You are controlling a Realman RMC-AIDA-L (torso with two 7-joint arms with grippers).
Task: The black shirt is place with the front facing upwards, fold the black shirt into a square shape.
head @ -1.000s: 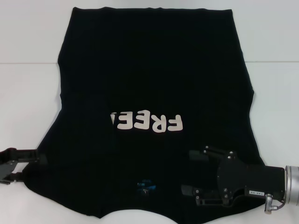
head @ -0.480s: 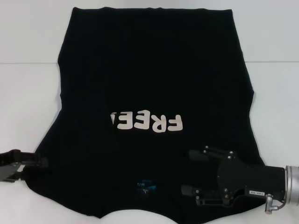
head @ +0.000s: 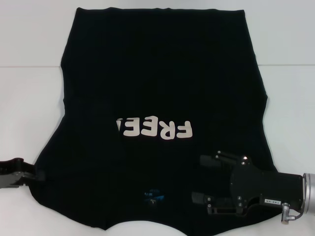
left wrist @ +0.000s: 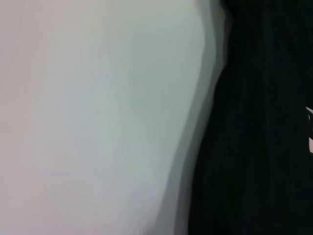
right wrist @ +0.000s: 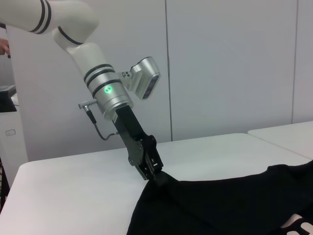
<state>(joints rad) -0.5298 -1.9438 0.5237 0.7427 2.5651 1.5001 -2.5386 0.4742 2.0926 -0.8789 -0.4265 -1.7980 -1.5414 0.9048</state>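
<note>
Pulling back toward the left edge over the last second, the left gripper now shows less of itself in the head view, and the shirt's near-left corner has been pushed in a little. From the right wrist view its fingers are still closing on that corner of the black shirt, the cloth rising in a small peak at the tips, though the contact is dark on dark and they have not clamped yet.

Hovering over the near-right part of the shirt, the right gripper has its two fingers standing apart, one farther and one nearer, with nothing between them; it has held its place.

Outward from there, the shirt lies spread front-up on the white table, its hem at the far side, the neck and blue neck label at the near edge, and the off-white lettering across the middle.

By my reading this is the start of the first fold: one near corner about to be taken, the other not yet. Next the right gripper needs to close on the near-right edge, so both can lift and carry the cloth together.
</note>
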